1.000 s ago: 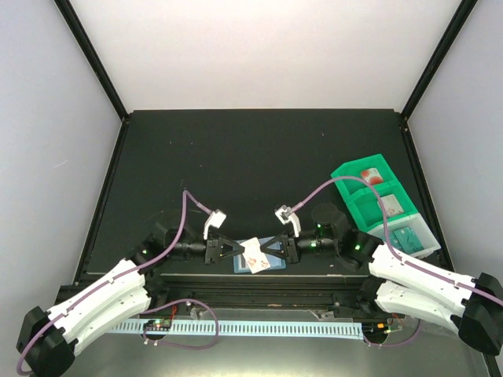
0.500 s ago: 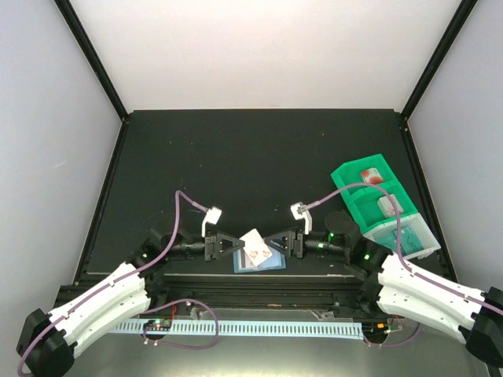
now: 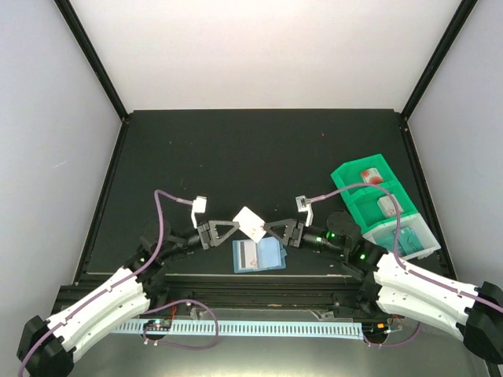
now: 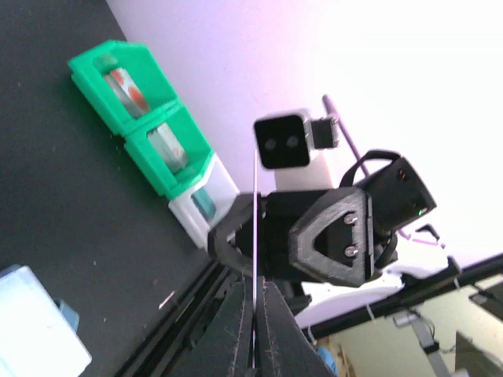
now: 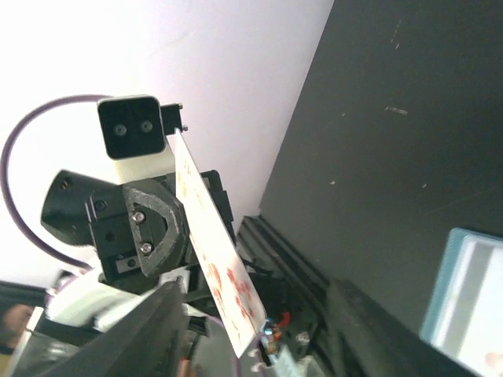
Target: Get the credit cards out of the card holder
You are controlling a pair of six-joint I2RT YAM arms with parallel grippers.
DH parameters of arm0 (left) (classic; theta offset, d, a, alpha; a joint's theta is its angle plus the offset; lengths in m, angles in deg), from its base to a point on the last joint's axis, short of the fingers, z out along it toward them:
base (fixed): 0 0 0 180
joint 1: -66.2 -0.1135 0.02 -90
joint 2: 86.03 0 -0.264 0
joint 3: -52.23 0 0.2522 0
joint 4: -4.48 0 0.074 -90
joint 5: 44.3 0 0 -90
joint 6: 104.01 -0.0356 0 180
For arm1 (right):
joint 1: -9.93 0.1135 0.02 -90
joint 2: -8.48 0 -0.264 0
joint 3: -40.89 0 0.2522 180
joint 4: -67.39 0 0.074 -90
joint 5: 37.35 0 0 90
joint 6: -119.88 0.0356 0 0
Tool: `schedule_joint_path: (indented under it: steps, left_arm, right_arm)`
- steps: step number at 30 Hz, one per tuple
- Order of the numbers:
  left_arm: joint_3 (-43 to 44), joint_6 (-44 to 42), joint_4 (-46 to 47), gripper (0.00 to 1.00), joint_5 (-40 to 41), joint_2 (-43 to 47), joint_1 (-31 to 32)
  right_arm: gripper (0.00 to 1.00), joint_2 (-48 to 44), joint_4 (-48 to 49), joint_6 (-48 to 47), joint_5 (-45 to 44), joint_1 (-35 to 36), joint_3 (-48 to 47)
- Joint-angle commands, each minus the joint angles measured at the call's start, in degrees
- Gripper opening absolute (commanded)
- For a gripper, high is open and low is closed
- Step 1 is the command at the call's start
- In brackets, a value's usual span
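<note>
The white credit card with a red blotch point(image 3: 251, 224) hangs tilted in the air just beyond the card holder point(image 3: 271, 254). My left gripper point(image 3: 236, 227) is shut on its left edge. The left wrist view shows the card point(image 4: 254, 228) edge-on between the closed fingertips of the left gripper point(image 4: 255, 292). My right gripper point(image 3: 270, 229) faces it from the right, open. In the right wrist view the card's point(image 5: 214, 267) free corner sits between the spread fingers point(image 5: 153, 326) without touching either. The light-blue card holder point(image 5: 471, 294) lies open and flat, with a pale card point(image 3: 245, 256) in its left panel.
A green compartment tray point(image 3: 355, 169) stands at the right of the table, with a card in each compartment: red-marked, pale and teal. The same tray point(image 4: 100, 64) shows in the left wrist view. The black rail point(image 3: 259, 280) runs just near of the holder.
My right gripper has opened and let go of the white card. My left gripper has closed on it and carried it up and away from the holder.
</note>
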Motion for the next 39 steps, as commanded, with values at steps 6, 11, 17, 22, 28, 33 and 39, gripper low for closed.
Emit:
schedule_joint_path:
  steps: [6, 11, 17, 22, 28, 33, 39]
  left_arm:
    - [-1.9, 4.9, 6.2, 0.02, 10.9, 4.0, 0.0]
    - [-3.2, 6.3, 7.7, 0.02, 13.4, 4.7, 0.1]
    - [-3.1, 6.6, 8.3, 0.02, 13.5, 4.0, 0.1]
    - [-3.1, 6.7, 8.9, 0.01, 13.2, 3.3, 0.1]
    - [-3.3, 7.1, 8.9, 0.01, 13.3, 3.2, 0.1]
    - [-3.2, 6.6, 6.7, 0.25, 13.5, 3.7, 0.1]
    - [-1.4, 2.9, -2.5, 0.77, 14.5, 6.0, 0.1]
  right_arm:
    - [0.27, 4.6, 11.9, 4.8, 0.1, 0.3, -1.1]
    - [0.25, 7.2, 14.6, 6.2, 0.0, 0.4, -2.0]
    - [0.22, 11.2, 17.7, 7.0, 1.1, 0.5, -3.8]
    - [0.12, 13.4, 20.0, 7.7, 1.8, 0.7, -4.1]
    - [0.01, 13.0, 19.3, 7.1, 1.3, 0.7, -3.9]
    - [0.01, 11.4, 15.8, 5.5, -0.3, 0.7, -4.3]
    - [0.01, 7.7, 5.3, 0.5, -2.6, 0.1, -6.2]
